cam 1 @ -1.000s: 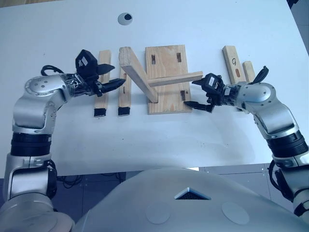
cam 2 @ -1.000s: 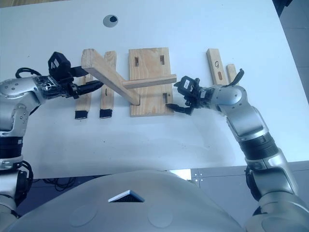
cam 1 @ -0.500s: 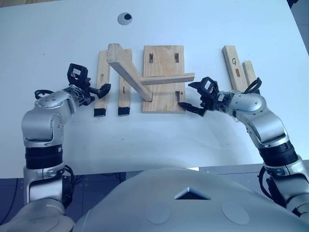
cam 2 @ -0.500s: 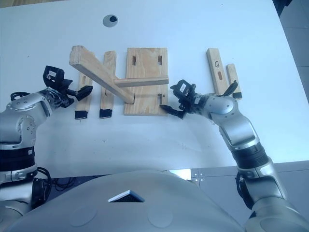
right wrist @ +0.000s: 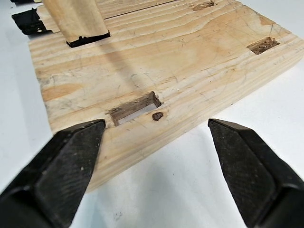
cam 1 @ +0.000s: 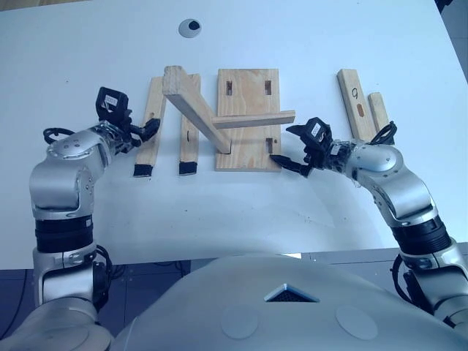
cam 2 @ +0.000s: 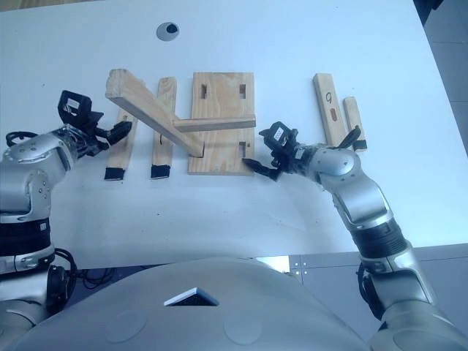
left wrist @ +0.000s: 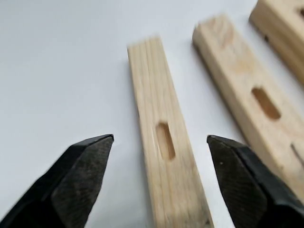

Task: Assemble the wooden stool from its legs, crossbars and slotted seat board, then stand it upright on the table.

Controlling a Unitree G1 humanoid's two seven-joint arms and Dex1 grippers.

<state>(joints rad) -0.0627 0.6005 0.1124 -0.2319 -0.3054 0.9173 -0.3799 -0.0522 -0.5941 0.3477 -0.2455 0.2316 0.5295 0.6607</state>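
Right wrist view: right claw (right wrist: 156,124) gapes before seat board (right wrist: 190,61) edge

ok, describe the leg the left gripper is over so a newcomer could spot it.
Start at the seat board on the table. Two legs lie flat to its left, each black-capped at the near end. Yours is the outer one, framed by the open left gripper.

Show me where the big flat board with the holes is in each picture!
Left eye view: the seat board lies in the middle.
Right eye view: in the middle too.
Right wrist view: up close, just beyond the open right pincer.
Left wrist view: cannot tell; a loose leg lies there.
Landmark: the slanting leg stuck in the board.
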